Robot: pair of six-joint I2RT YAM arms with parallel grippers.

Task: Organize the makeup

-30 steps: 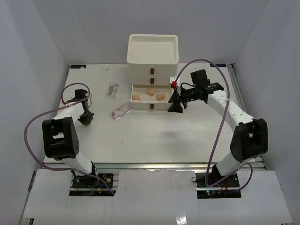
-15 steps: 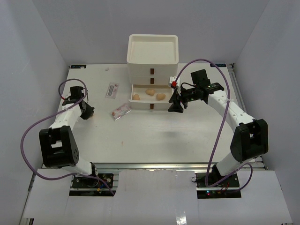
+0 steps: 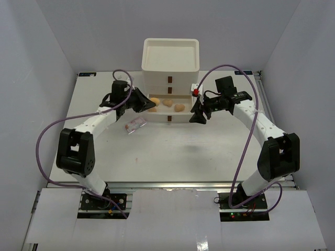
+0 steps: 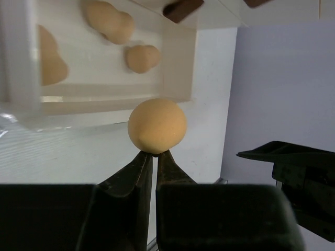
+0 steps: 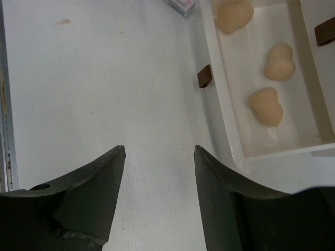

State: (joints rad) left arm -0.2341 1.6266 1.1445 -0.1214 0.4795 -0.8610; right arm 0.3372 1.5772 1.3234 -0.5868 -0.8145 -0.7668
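Observation:
My left gripper [image 3: 146, 101] is shut, its tips pinching a tan egg-shaped sponge [image 4: 157, 125] just in front of the left end of the open bottom drawer [image 3: 168, 115]. The held sponge also shows in the top view [image 3: 155, 100]. Three more tan sponges lie in the drawer [image 5: 267, 106], [image 5: 280, 60], [image 5: 234, 13]. My right gripper [image 5: 159, 149] is open and empty above the bare table, by the drawer's right front corner [image 3: 197, 117]. A clear packet with pink contents [image 3: 135, 124] lies on the table left of the drawer.
The white three-drawer box [image 3: 171, 55] with red-brown handles stands at the back centre, an open tray on top. A small white item with a red tip [image 3: 194, 91] by its right side is part of my right gripper. The left arm lies over the table left of the box.
My left arm has swung from the table's left side across to the drawer's left end, carrying the sponge. The right gripper has stayed almost still.

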